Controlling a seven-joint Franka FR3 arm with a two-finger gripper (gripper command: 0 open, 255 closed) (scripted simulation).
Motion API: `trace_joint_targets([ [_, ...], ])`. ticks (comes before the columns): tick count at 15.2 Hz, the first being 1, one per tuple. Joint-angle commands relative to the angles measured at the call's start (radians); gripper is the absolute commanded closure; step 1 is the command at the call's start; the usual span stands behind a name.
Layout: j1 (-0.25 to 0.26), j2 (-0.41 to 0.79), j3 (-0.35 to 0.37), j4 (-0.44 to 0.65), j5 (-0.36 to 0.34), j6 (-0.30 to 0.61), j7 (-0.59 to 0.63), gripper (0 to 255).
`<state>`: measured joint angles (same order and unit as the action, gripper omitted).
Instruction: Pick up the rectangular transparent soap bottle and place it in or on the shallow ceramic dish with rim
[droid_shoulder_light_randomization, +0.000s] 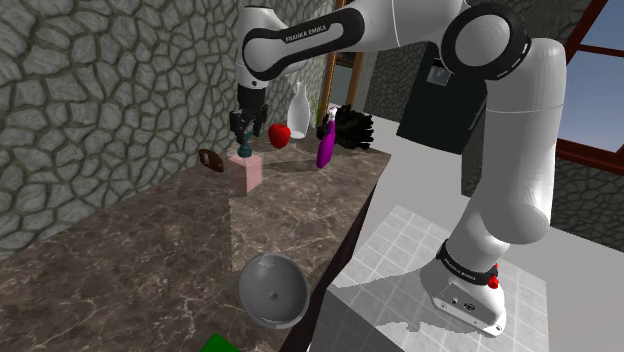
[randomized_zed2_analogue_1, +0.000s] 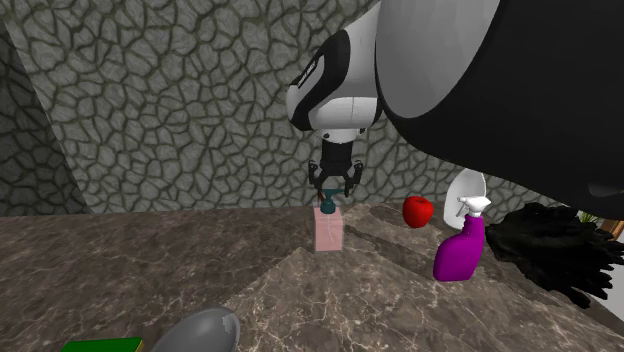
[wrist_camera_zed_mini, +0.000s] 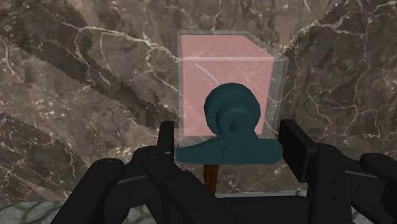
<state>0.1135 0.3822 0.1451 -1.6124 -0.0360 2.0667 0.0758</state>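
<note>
One dark marble counter (droid_shoulder_light_randomization: 130, 260) runs along a stone wall (droid_shoulder_light_randomization: 90, 90). White Franka arm (droid_shoulder_light_randomization: 520, 150): rises from the stand at the shoulder view's lower right, bends over at the elbow, forearm reaching to that view's left, wrist turned straight down over the counter. Grey dish (droid_shoulder_light_randomization: 273, 290) sits at the near counter edge, well apart from the arm's hand, tilted in that view. Soap bottle (droid_shoulder_light_randomization: 246, 172): clear rectangular block with pink fill, standing upright on the counter near the wall, long axis vertical, teal pump (wrist_camera_zed_mini: 232, 118) on top; the pump's spout lies crosswise, running from one finger toward the other. Gripper (wrist_camera_zed_mini: 229, 130) hangs directly above the bottle, fingers pointing down and standing apart, one on each side of the pump head and very close to the spout's ends; firm contact cannot be made out, and the bottle's base rests on the marble. Second exterior view agrees: gripper (randomized_zed2_analogue_1: 330, 192) at pump height, bottle (randomized_zed2_analogue_1: 329, 230) below it. Purple spray bottle (droid_shoulder_light_randomization: 325, 148) and red apple (droid_shoulder_light_randomization: 279, 135) stand farther along the counter.
</note>
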Motion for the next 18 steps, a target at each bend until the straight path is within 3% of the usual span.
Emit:
trace_joint_targets([
  [1, 0.000, 0.000, 0.000, 0.000, 0.000, 0.000, 0.000, 255],
  [4, 0.000, 0.000, 0.000, 0.000, 0.000, 0.000, 0.000, 255],
  [18, 0.001, -0.031, 0.003, 0.143, 0.005, -0.174, -0.002, 255],
])
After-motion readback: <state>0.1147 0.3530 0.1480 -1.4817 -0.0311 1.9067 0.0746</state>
